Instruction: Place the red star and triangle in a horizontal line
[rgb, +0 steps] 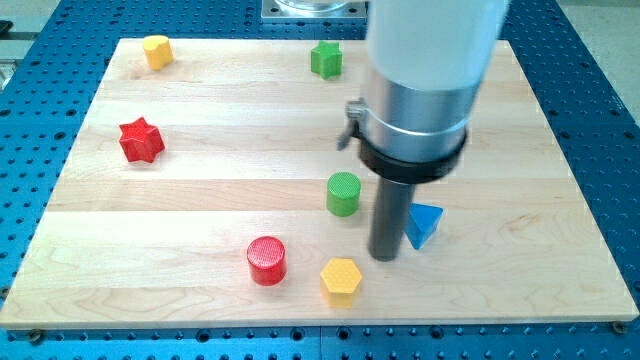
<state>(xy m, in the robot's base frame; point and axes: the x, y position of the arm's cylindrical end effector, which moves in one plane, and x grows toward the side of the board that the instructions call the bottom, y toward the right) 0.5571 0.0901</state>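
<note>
Resting my tip just left of the blue plastic triangle, with no gripper to open or close. The red plastic star sits far to its left, higher up. Pushing off-centre could spin the triangle away, or nudge the green cylinder close by.

A pale, light-grained wooden board made of long glued planks lay on a blue metal table top drilled with a regular grid of small holes. At the far edge, a grey metal plate showed. Light was bright and even, with soft shadows.
</note>
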